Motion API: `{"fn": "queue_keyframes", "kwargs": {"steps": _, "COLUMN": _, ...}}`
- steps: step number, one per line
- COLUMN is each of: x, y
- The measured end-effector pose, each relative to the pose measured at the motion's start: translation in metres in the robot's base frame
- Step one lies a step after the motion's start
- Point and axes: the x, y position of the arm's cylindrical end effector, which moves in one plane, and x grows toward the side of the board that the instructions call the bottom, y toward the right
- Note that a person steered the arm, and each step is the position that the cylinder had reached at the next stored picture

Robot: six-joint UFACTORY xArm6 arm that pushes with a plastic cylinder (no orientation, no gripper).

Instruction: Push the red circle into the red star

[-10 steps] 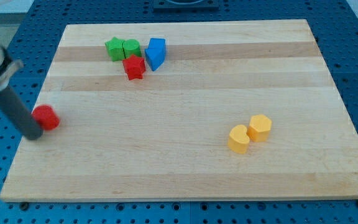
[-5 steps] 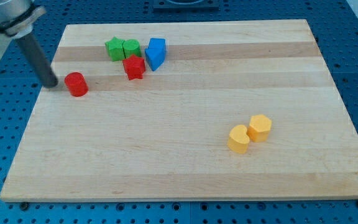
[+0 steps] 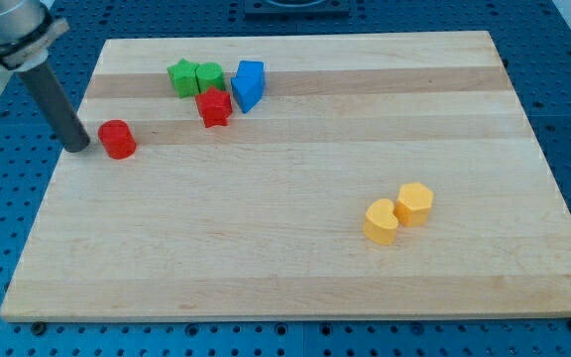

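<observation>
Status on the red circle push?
My tip just left of the red circle, narrow gap. Red star up-right, apart from circle, beside green blocks and blue block. Path between clear.

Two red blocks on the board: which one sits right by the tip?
The red circle, alone near the board's left edge, just right of my tip. The red star sits farther right, by the green and blue blocks.
</observation>
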Motion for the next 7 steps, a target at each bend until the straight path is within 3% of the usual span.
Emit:
{"fn": "queue_keyframes", "kwargs": {"steps": 1, "x": -0.005, "y": 0.041}}
{"fn": "queue_keyframes", "kwargs": {"steps": 3, "x": 0.027, "y": 0.046}}
{"fn": "queue_keyframes", "kwargs": {"steps": 4, "x": 0.023, "y": 0.048}}
{"fn": "queue_keyframes", "kwargs": {"steps": 5, "x": -0.024, "y": 0.051}}
{"fn": "queue_keyframes", "kwargs": {"steps": 6, "x": -0.033, "y": 0.052}}
{"fn": "queue_keyframes", "kwargs": {"steps": 7, "x": 0.005, "y": 0.050}}
